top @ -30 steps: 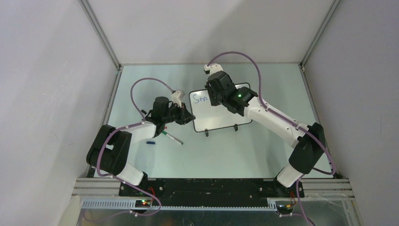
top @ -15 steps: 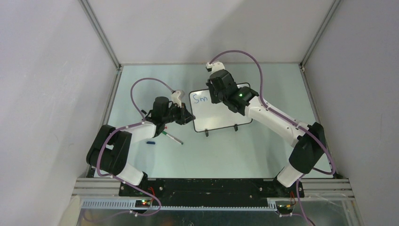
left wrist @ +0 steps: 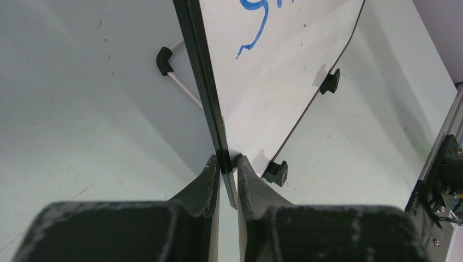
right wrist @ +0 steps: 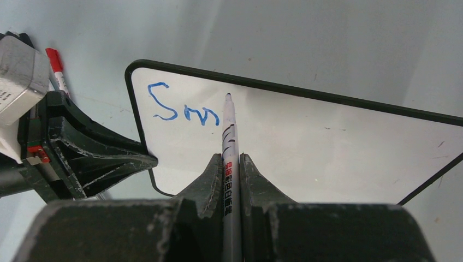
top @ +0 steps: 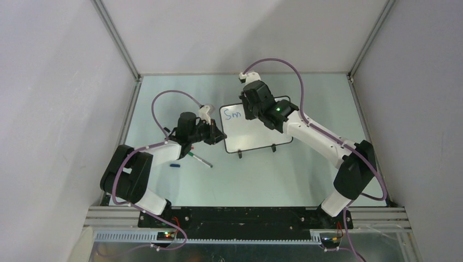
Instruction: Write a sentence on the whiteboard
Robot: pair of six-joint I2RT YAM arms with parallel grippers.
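The whiteboard (top: pixel 254 136), standing on the table (top: pixel 306 164), is being clamped at its left edge by the left gripper (left wrist: pixel 226 164). A marker (right wrist: pixel 229 131) is being pinched by the right gripper (right wrist: pixel 232 161), its tip being held just right of the sentence (right wrist: pixel 183 109), reading only "Sm".

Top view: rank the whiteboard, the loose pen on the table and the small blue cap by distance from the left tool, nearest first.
1. whiteboard: its left edge is pinched in the left tool.
2. loose pen: on the table, nearer the bases.
3. blue cap: farther left, by the left arm.
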